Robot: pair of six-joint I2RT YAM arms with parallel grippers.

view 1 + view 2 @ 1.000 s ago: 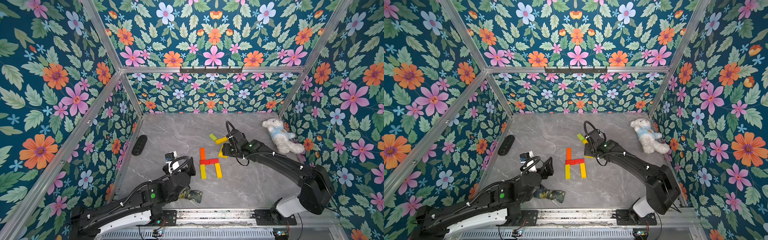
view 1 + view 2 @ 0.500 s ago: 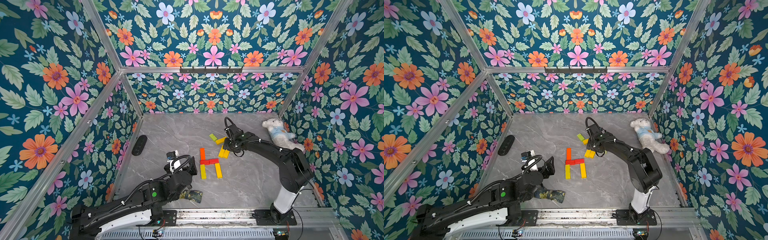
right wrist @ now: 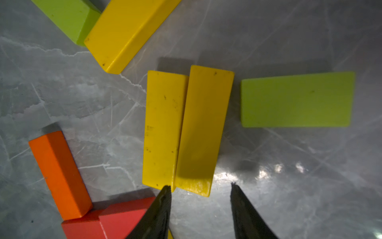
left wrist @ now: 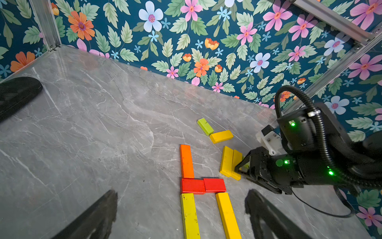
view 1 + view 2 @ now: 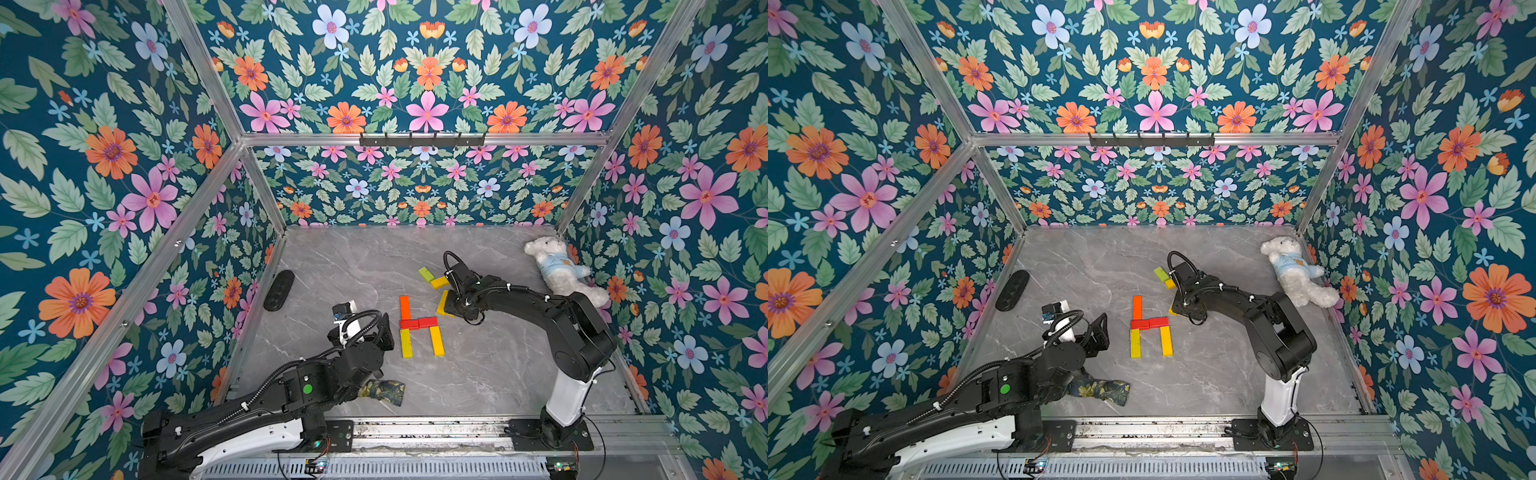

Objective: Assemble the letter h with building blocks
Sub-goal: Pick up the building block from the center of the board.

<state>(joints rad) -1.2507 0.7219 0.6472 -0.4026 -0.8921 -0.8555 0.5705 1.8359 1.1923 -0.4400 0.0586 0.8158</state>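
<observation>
The building blocks lie on the grey floor. An orange bar [image 5: 404,306], two red blocks [image 5: 419,323], a yellow bar [image 5: 406,343] and an amber bar [image 5: 436,340] touch in an h-like figure. Loose ones lie behind it: a lime block [image 5: 426,273], an amber block [image 5: 439,282] and two yellow bars side by side [image 3: 186,128]. Another lime block [image 3: 297,99] lies beside that pair. My right gripper [image 3: 200,188] hovers open at the near end of the yellow pair, one fingertip [image 3: 165,192] at their seam. My left gripper [image 4: 181,192] stands wide open and empty before the figure.
A white plush bear [image 5: 561,270] lies at the back right by the wall. A black oval object [image 5: 278,289] rests by the left wall. A dark floral cloth [image 5: 382,391] lies beneath my left arm near the front rail. Floral walls enclose three sides.
My right arm has folded its elbow upward and inward, and its jaws have narrowed over the yellow pair. The left arm and the blocks have stayed put.
</observation>
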